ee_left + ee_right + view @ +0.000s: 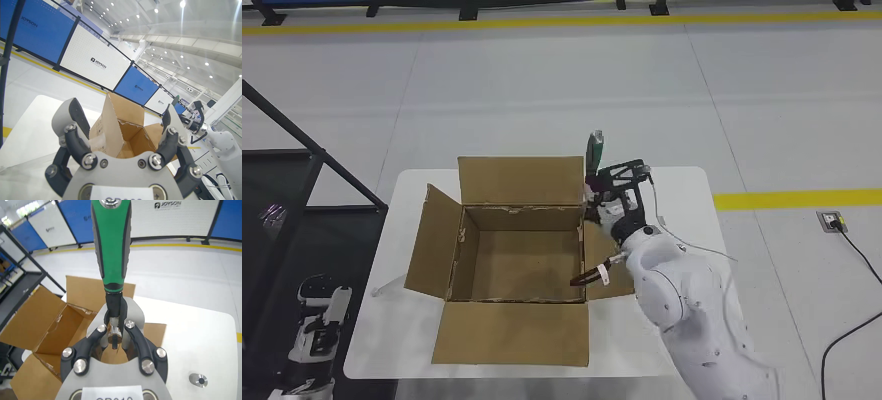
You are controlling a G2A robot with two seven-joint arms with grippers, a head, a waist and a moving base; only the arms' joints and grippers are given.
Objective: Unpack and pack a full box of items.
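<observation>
The right tool (115, 313) is clamped on the black neck of a screwdriver (111, 247), just below its green handle, which stands up past the fingers. The screwdriver looks stiff and fairly light. Its rubbery handle would give the surer hold, and on the thin neck it may swivel. It hangs above the right flap of the box (510, 333), by the far right corner. The left tool (122, 111), jaws apart, sits off the box's left side, out past the desk's edge.

An open cardboard box (512, 335) sits mid-table (682, 200); near the table's far edge the right gripper (594, 186) grips a green-handled tool (594, 148).
</observation>
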